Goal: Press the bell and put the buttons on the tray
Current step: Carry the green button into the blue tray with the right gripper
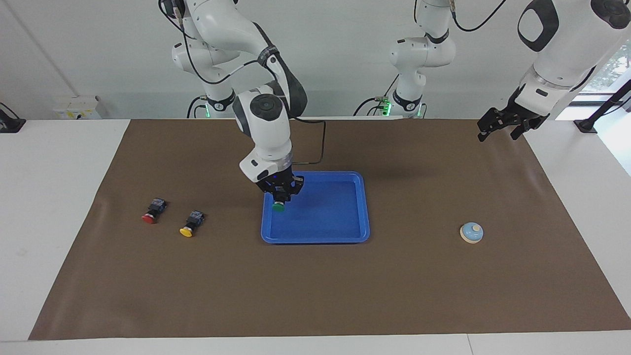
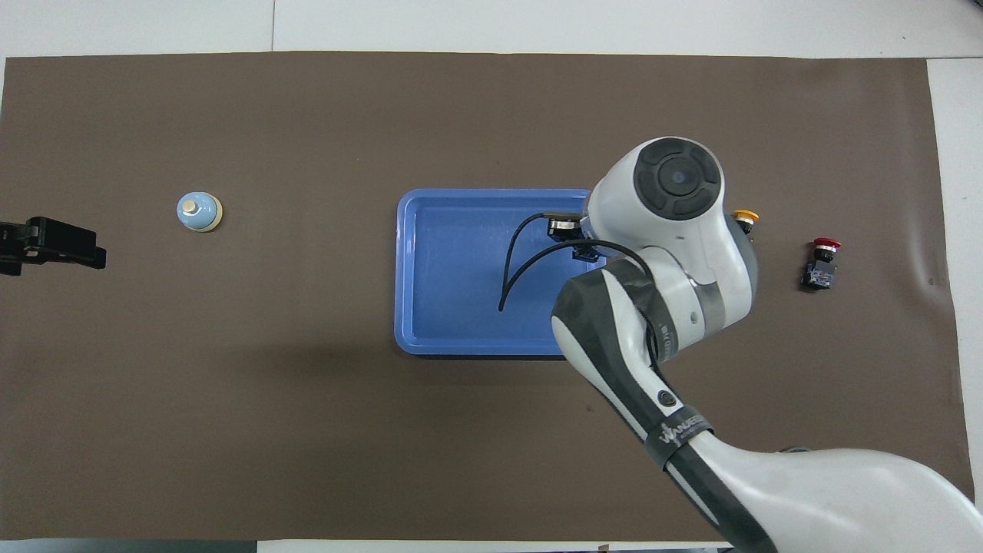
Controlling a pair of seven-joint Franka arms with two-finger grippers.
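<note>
The green-capped, blocky push-button [image 1: 278, 206] is gripped by the right gripper [image 1: 280, 193] over the shallow, glossy blue plastic tray [image 1: 345, 235]. The red [image 1: 153, 211] and yellow [image 1: 192, 223] buttons are seen on the matte brown mat [image 1: 315, 296]. The domed light-blue bell [image 1: 472, 232] is left toward the left arm's end, where the left gripper [image 1: 500, 129] is held open, waiting.

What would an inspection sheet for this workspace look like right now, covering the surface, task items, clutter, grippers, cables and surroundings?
Surface: brown mat over a white table.
Job's things: blue tray mid-mat; green button held over the tray; red button and yellow button lie on the mat toward the right arm's end; bell toward the left arm's end.
Clutter: nothing seen.
Grippers: right gripper shut on the green button; left gripper open, waiting raised over the mat's edge.
Cables: black cable trailing from the right arm.
Surroundings: white wall, a window by the left arm.
</note>
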